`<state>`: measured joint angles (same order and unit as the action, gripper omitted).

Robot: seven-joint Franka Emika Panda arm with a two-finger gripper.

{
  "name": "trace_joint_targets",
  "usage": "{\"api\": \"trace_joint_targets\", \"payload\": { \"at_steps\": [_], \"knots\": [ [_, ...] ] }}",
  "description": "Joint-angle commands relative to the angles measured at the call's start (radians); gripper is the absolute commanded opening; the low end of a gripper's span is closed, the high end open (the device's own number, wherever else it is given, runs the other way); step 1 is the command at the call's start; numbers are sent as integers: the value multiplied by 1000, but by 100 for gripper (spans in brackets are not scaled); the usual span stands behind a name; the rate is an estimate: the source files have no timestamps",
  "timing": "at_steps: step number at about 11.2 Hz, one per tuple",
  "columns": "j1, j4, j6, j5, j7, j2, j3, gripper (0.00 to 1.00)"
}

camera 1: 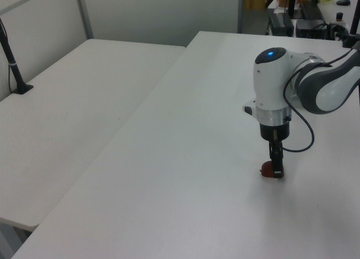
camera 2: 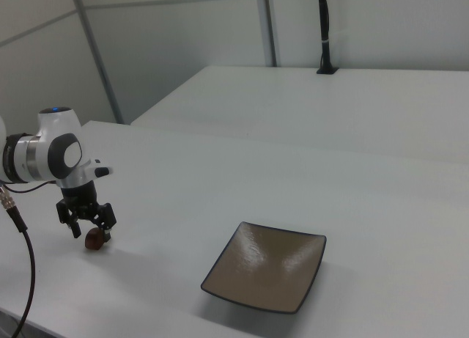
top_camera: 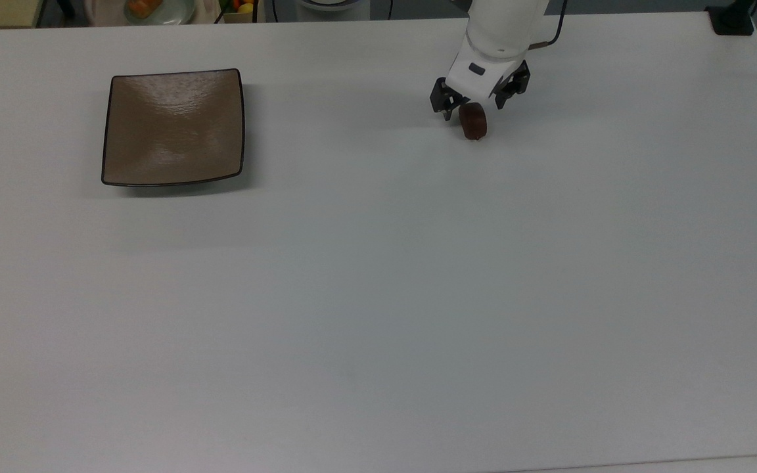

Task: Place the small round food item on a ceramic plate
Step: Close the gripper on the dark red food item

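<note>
1. The gripper (top_camera: 472, 105) is seen lowered over the small round food item (top_camera: 474, 122), its fingers spread to either side of the lump.
2. The item is found resting on the white table (top_camera: 378, 295).
3. The ceramic plate (top_camera: 173, 127) is seen well apart, toward the top view's left.

No readable text, label, brand, number or sign is showing anywhere in these views.
</note>
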<state>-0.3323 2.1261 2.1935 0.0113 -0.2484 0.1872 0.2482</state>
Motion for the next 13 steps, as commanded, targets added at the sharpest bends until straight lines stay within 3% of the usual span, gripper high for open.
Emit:
{"api": "trace_joint_targets", "payload": {
  "at_steps": [1,3,5,9,10,13],
  "knots": [
    [-10,31,45,-40,-19,1,2,74],
    [-8,31,49,-56,-19,8,2,59],
    [-8,31,86,-77,-19,11,3,56],
    [-7,31,80,-82,-17,8,3,9],
    [-4,29,75,-82,-19,5,3,5],
    [25,9,20,-82,-6,-52,3,4]
  ]
}}
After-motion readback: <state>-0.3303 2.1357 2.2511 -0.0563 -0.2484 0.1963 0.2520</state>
